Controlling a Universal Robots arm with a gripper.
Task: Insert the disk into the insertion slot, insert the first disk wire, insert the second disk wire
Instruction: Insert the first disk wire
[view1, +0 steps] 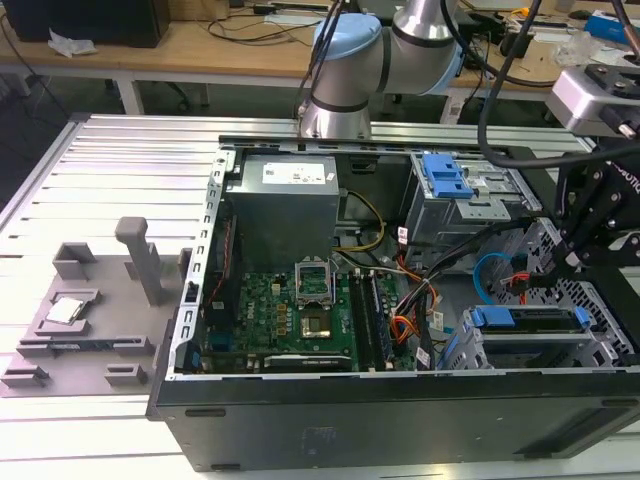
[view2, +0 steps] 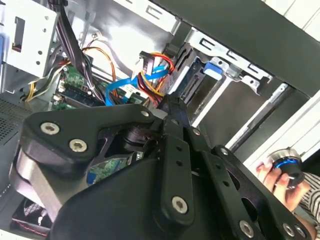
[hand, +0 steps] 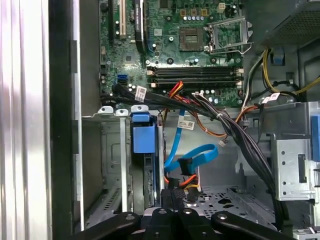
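- The open computer case (view1: 400, 425) lies on its side on the slotted aluminium desk (view1: 120, 170)
- In the exterior view, the disk (view1: 530, 318) sits at the case's 4 o'clock corner, in its blue carrier inside the insertion slot (view1: 600, 338)
- The taller drive cage (view1: 470, 215) with a blue latch stands at 1 o'clock, and the motherboard (view1: 290, 310) lies at 7 o'clock
- The end effector (hand: 173, 200) hangs inside the case just beside the disk, its fingers drawn together; whether they pinch anything I cannot tell
- Its tips are near the orange-and-red power plug (hand: 182, 181) and the loose blue data cable (hand: 195, 155)
- In the second wrist view, a person's hand (view2: 275, 181) grips a round knob (view2: 286, 166) outside the case
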